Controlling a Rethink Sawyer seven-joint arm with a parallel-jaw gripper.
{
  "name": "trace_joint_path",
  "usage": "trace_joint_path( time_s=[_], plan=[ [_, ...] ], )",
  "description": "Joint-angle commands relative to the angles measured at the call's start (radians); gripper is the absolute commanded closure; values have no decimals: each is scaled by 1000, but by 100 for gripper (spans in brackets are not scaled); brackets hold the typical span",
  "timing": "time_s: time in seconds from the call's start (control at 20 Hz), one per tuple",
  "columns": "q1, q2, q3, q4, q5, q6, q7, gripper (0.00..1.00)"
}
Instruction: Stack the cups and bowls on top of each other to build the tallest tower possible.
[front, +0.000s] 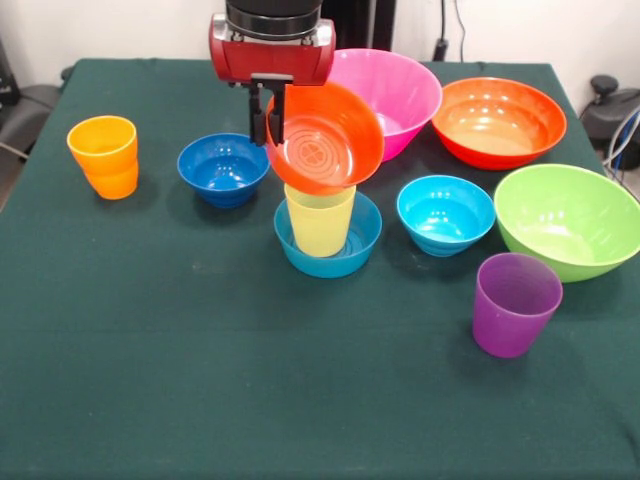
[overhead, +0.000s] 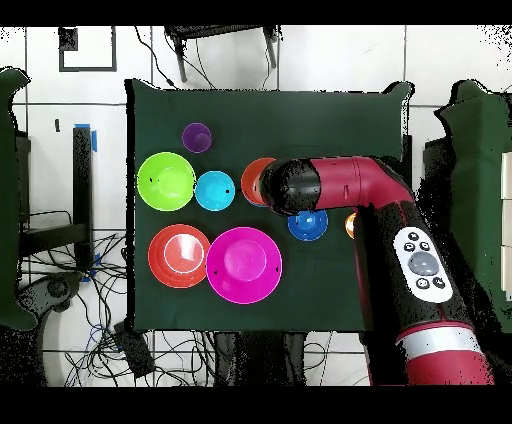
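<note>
Front view shows our end effector (front: 272, 115) gripping the rim of the small glossy orange-red plastic bowl (front: 325, 137), tilted above the pale yellow translucent tumbler (front: 319, 219) standing in the mid-blue small bowl (front: 328, 238). We judge placement is in hand; next, it probably needs levelling and centring before release.

Green-clothed table (front: 150, 400), white tiled floor (overhead: 300, 60)

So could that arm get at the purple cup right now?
Probably not yet: its tool is shut on the orange-red small bowl. The purple cup itself stands alone, nothing over it.
</note>
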Motion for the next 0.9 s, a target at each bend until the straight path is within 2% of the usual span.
trace_joint_path(
  time_s=[0.05,0.9],
  plan=[
    [23,27,-11,25,-7,-35,50,100],
    [43,44,-28,-4,-21,-54,69,100]
  ],
)
